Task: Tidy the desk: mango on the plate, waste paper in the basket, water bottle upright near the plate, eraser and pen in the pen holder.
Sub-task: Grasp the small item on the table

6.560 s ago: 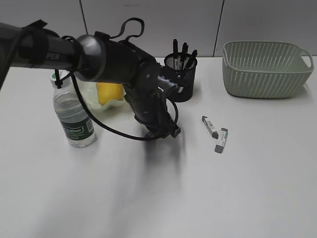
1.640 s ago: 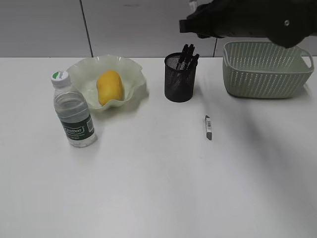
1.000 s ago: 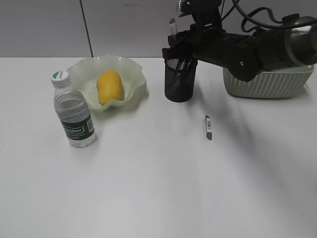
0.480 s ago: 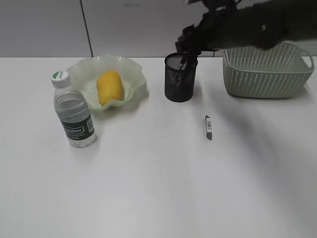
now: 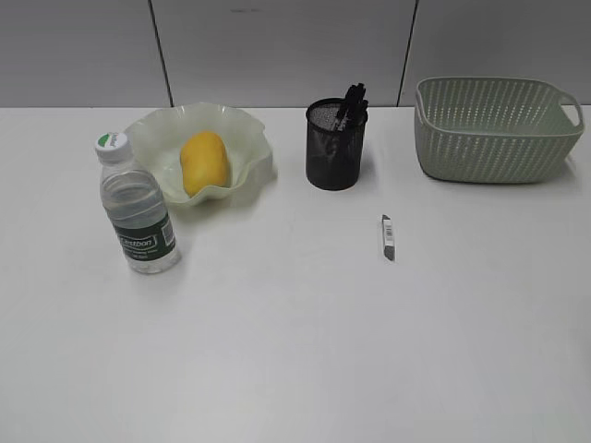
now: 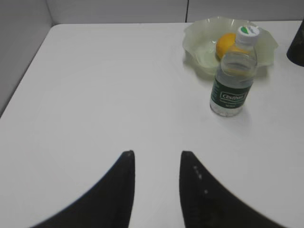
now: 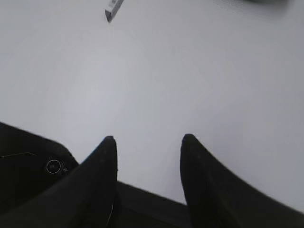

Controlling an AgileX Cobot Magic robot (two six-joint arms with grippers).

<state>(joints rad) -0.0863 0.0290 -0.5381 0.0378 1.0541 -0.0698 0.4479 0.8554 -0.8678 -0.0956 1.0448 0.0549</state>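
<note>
The mango lies in the pale green plate at the back left; both also show in the left wrist view, mango and plate. The water bottle stands upright in front of the plate, also in the left wrist view. The black pen holder holds several pens. One grey eraser lies on the desk; its end shows in the right wrist view. The basket stands at the back right. No waste paper shows. My left gripper and right gripper are open and empty; neither arm is in the exterior view.
The left wrist view shows the desk's left edge against a grey wall. The right wrist view shows the desk's near edge with dark robot base below it.
The right arm, which hung over the pen holder half a second ago, has drawn back out of the exterior view. One of the two erasers left the desk earlier.
</note>
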